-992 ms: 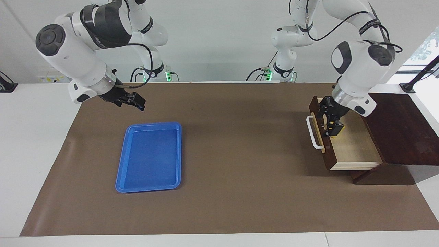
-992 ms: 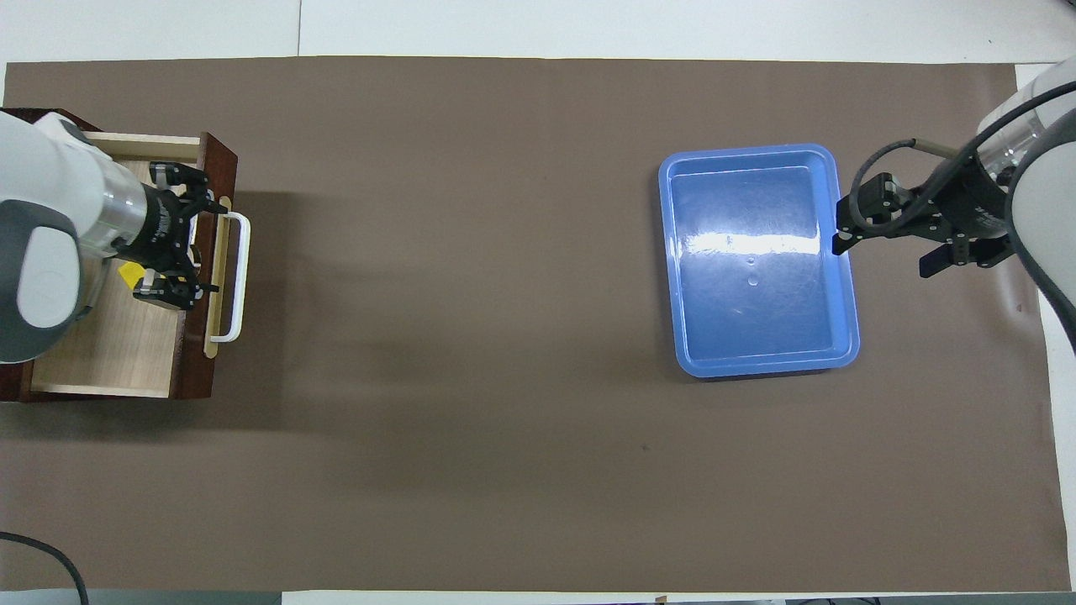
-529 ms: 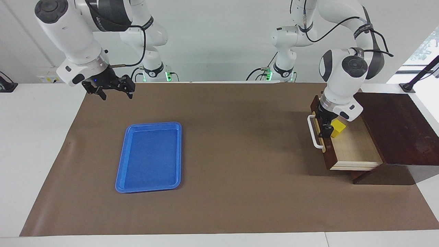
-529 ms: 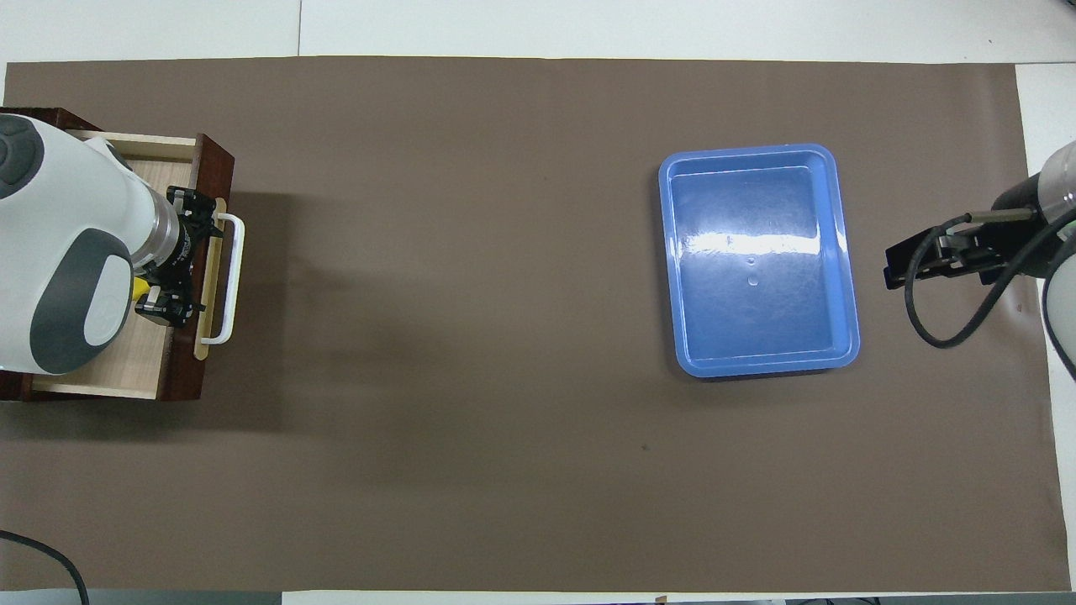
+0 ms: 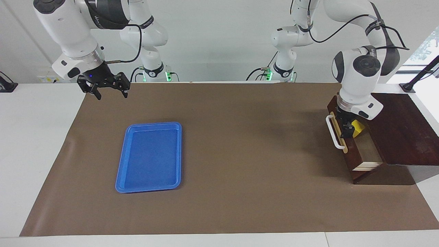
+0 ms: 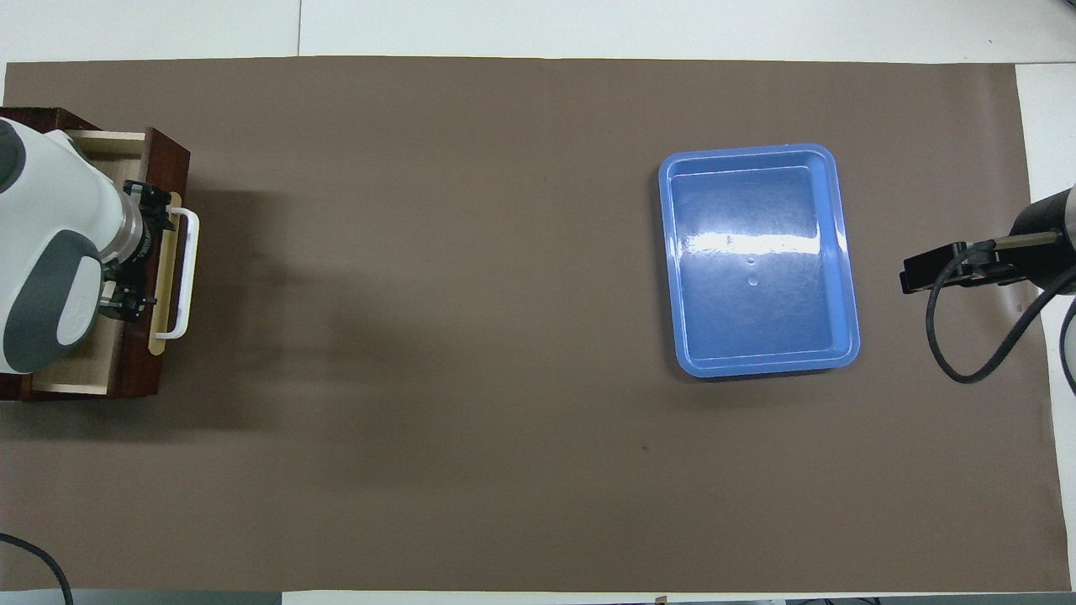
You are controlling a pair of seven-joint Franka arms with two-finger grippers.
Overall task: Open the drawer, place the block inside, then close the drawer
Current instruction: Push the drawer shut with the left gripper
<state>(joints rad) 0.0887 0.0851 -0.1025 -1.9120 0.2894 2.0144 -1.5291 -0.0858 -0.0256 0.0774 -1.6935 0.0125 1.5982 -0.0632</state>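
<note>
The dark brown drawer (image 5: 350, 157) with its white handle (image 5: 332, 131) stands partly open in the dark wooden box (image 5: 401, 130) at the left arm's end of the table. The yellow block (image 5: 358, 127) lies inside it, close to the front panel. My left gripper (image 5: 345, 129) is open and sits at the front panel's outer side, by the handle. In the overhead view the left gripper (image 6: 134, 252) and arm hide the block, while the drawer (image 6: 165, 151) and handle (image 6: 190, 269) show. My right gripper (image 5: 109, 92) is open and empty, up in the air over the mat's edge at the right arm's end.
A flat blue tray (image 5: 151, 157) lies empty on the brown mat toward the right arm's end; it also shows in the overhead view (image 6: 756, 260). The right gripper (image 6: 931, 272) hangs beside the tray there.
The left gripper stayed open at the drawer. The drawer has slid well into the box, the left gripper moving with it. The right gripper rose and drew away from the tray.
</note>
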